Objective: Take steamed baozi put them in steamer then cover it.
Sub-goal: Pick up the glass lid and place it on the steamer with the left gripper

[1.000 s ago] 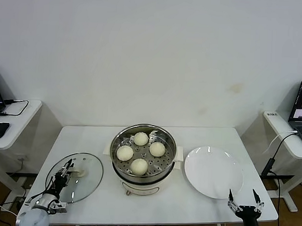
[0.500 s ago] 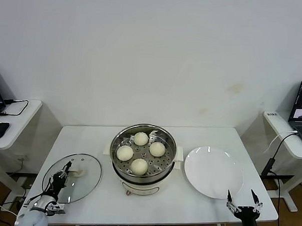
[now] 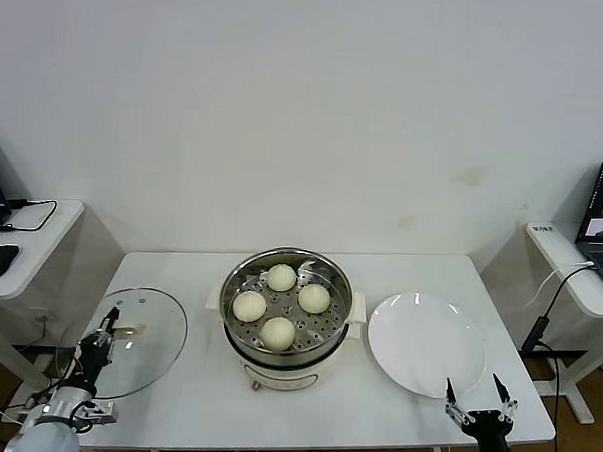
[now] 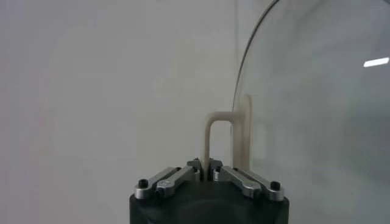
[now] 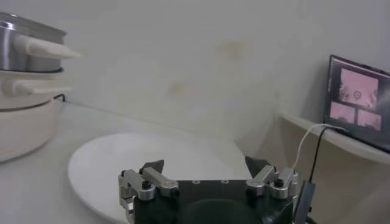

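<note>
Meanwhile, the left gripper (image 3: 108,323) clamps the cream handle (image 4: 226,143) of the glass cover (image 3: 126,340), tilted at the table's (image 3: 194,401) left edge. Four steamed baozi (image 3: 281,277) sit in the open steamer (image 3: 287,305) at centre. Right gripper (image 3: 479,409), spread wide, waits near the white plate (image 3: 426,344).

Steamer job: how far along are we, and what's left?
Done: all four baozi sit on the tray inside the steamer, and the white plate is bare. In hand: the left gripper is shut on the cover handle, at the table's left. The right gripper waits open by the plate. Left: set the cover on the steamer.
</note>
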